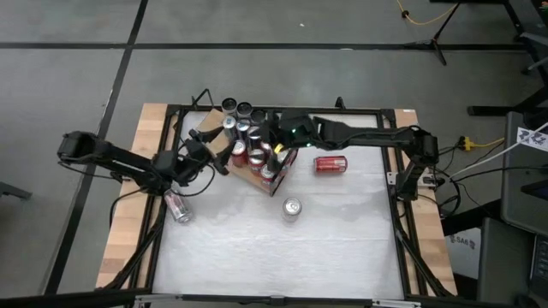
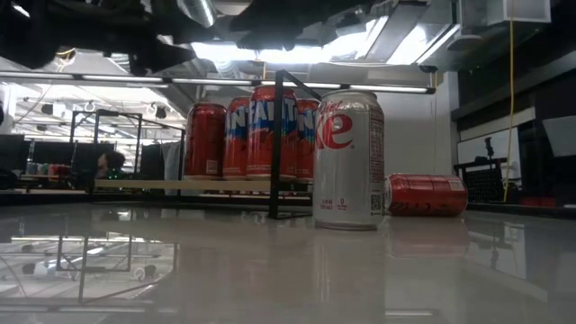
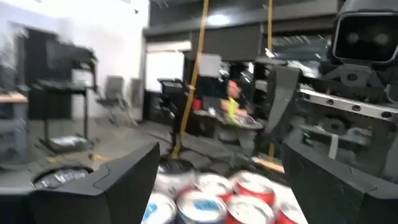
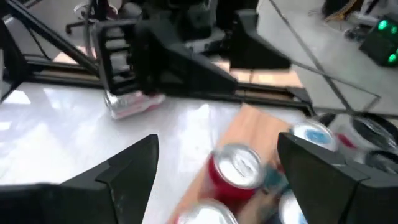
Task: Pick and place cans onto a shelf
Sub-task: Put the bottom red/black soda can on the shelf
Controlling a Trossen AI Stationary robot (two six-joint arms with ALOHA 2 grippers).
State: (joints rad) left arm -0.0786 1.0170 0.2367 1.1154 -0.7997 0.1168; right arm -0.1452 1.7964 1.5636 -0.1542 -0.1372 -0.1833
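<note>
Cans [image 1: 248,141] clustered upright on shelf [image 1: 208,121]

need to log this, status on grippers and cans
Left gripper and right gripper open, empty, both over the shelf. Cans cluster there. Three loose: silver can upright, red can and another down.

Left gripper [image 1: 224,152], right gripper [image 1: 276,151] agape

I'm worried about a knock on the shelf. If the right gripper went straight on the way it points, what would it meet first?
Probably the red can standing on the shelf, right between the open right gripper's fingers. Depth is hard to judge, though; the left arm's gripper lies well beyond.
</note>
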